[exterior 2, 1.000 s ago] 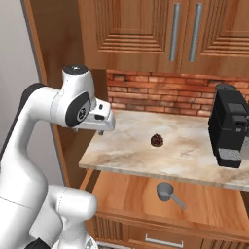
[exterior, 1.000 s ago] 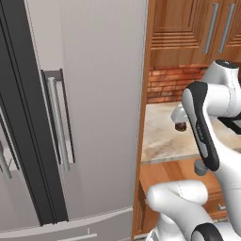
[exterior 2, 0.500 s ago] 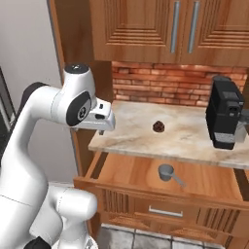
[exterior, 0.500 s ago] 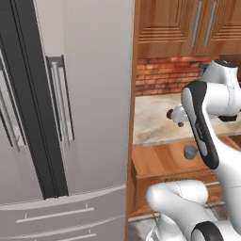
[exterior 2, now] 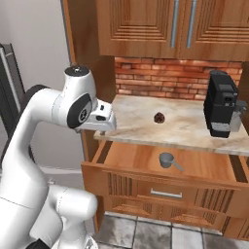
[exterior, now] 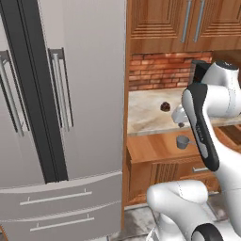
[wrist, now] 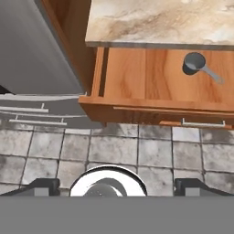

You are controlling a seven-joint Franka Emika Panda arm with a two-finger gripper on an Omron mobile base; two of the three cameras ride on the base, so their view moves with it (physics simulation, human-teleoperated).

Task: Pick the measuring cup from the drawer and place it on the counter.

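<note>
The measuring cup (exterior 2: 166, 159) is a small grey metal cup standing upright in the pulled-out wooden drawer (exterior 2: 127, 160), its thin handle pointing right. It also shows in the hand view (wrist: 194, 63) and the left base view (exterior: 182, 141). My gripper (exterior 2: 105, 124) hangs in the air left of the drawer, at counter height and well short of the cup. In the hand view my gripper (wrist: 117, 186) is open, its tips far apart with nothing between them. The beige stone counter (exterior 2: 189, 129) runs above the drawer (wrist: 137, 77).
A small dark reddish-brown round object (exterior 2: 158, 117) sits on the counter, and a black coffee machine (exterior 2: 221, 103) stands at its right end. A grey fridge (exterior: 61, 108) rises left of the cabinets. Wooden wall cupboards (exterior 2: 170, 26) hang over the counter; grey tiles (wrist: 114, 151) cover the floor.
The base has driven, so both base views shifted: the fridge takes up less of the picture and the open drawer and counter sit farther off. The arm keeps its pose.
</note>
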